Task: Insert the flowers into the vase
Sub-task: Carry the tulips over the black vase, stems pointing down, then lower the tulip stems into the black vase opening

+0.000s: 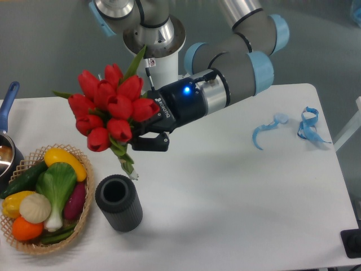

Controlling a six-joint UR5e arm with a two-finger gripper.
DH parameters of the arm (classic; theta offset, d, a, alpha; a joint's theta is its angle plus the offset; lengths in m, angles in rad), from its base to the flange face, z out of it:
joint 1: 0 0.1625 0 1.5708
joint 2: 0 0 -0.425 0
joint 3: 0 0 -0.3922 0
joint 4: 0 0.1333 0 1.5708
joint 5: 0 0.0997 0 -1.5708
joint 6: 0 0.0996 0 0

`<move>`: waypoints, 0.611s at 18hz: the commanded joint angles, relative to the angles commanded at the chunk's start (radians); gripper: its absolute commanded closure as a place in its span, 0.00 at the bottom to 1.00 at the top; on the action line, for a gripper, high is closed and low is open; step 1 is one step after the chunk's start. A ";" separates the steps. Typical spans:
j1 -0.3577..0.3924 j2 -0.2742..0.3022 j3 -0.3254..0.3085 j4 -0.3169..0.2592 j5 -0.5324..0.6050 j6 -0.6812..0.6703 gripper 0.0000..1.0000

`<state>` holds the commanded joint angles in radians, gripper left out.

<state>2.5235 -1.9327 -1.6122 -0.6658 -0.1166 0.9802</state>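
**Inspection: tulip bunch held above vase**

Setting: a white table (237,192) against a grey wall, with the white robot pedestal (161,62) standing at the table's far edge.

Gripper: the gripper (142,134) reaches in from the right, its body lying roughly level, with a blue light lit on the wrist. The fingers are clenched on the flowers (110,110) at the stems, just below the blooms. One dark finger (151,142) shows beneath the bunch; the other is hidden behind the red heads, so the exact width of the gap cannot be read.

Flowers: a tight bunch of red tulips, heads up and leaning to the left of the view. A long green leaf rises behind the heads toward the pedestal, and a smaller one juts out on the left. The green stem end hangs down below the gripper, tilted, its tip just above and slightly right of the mouth of the vase (118,202). Stem and vase look apart, not touching.

Vase: dark grey, ribbed, upright on the table, with an open round mouth.

Other items: a wicker basket (79,223) of vegetables sits just left of the vase. A pan with a blue handle (10,99) is at the left edge. Blue ribbon scraps (307,127) lie well apart on the right.
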 joint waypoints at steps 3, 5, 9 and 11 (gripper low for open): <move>-0.012 -0.018 0.003 -0.002 0.000 0.003 0.78; -0.025 -0.031 0.011 -0.002 0.000 0.035 0.78; -0.035 -0.052 0.014 -0.002 0.000 0.049 0.78; -0.041 -0.054 0.014 -0.003 0.003 0.052 0.78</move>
<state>2.4820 -1.9865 -1.5984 -0.6688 -0.1135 1.0323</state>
